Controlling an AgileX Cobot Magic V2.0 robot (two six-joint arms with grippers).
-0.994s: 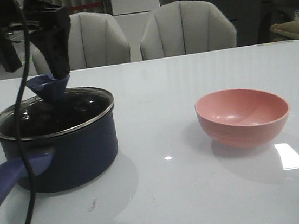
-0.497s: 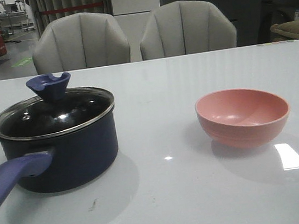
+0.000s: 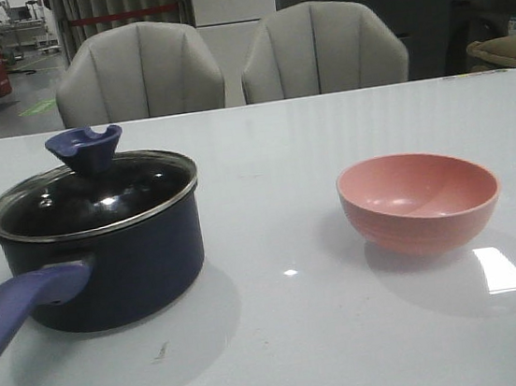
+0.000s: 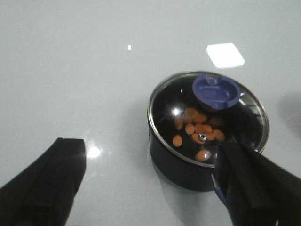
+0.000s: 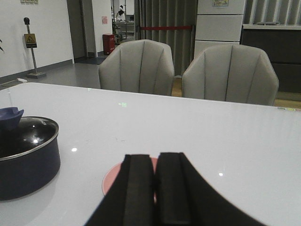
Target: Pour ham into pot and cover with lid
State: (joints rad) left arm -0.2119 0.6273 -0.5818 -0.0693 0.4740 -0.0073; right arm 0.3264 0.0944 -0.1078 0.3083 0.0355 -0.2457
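Left gripper (image 4: pixel 150 188): your fingers stand wide apart with nothing between them, raised above the table (image 3: pixel 350 332) and looking down on the pot (image 4: pixel 181 165). The pot lies ahead of and below this gripper, nearer to one finger than the other; its handle is mostly hidden behind that finger in the wrist view.

Right gripper (image 5: pixel 156 188): your fingers are pressed together, holding nothing, high over the table just behind the bowl (image 5: pixel 110 181). Only a sliver of the bowl's rim shows past them.

Lid (image 3: pixel 89 199): seated on the pot, rim to rim as far as you can see, knob (image 4: pixel 215 91) up.

Ham (image 4: pixel 195 129): orange chunks inside the pot, seen through the glass from above; not visible from the front, where the glass reads dark.

Pot: left part of the table, handle (image 3: pixel 18 307) running toward you and off the frame's left edge. Your left arm is the nearer one.

Bowl (image 3: pixel 419 200): right part, upright, well apart from the pot, nothing seen inside.

Judgement: both steps look done; whether the lid sits fully flush at the far edge cannot be told.
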